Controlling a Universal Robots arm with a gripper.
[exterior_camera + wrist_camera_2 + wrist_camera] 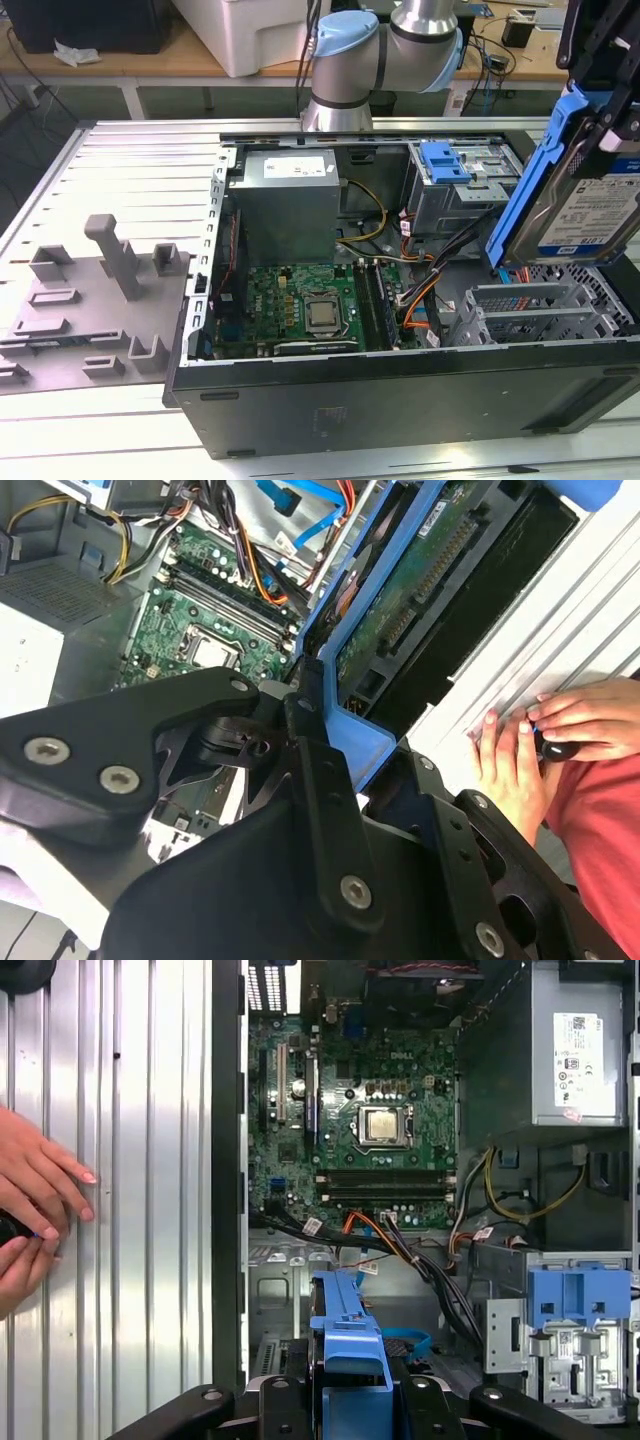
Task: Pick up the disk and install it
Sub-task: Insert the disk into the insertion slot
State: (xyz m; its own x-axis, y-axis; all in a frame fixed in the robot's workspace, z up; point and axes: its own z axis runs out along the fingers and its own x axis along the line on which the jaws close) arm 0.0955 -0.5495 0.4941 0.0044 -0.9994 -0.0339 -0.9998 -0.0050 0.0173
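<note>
On the exterior view's left, a grey moulded fixture [90, 300] lies on the ribbed metal worktop [120, 150]. Next to it stands the open computer case [400, 395]. Inside the case the grey power-supply box [290, 205] sits at the far side, and the green motherboard [300, 300] is nearer to the camera. Further right is the drive cage [455, 205] with a blue latch [445, 163] on top, and in front of it a silver bay [530, 310].

At the exterior view's right, the disk [585, 215] hangs tilted in the air above this silver bay, apart from it. The hand [605, 120] is closed on the disk at its upper end. In the first wrist view the black fingers [420, 1405] press on both sides of the blue bracket [350, 1350].

In the second wrist view the green board on the underside of the disk faces the camera. A person's fingers [50, 1175] rest on the worktop beside the case.
</note>
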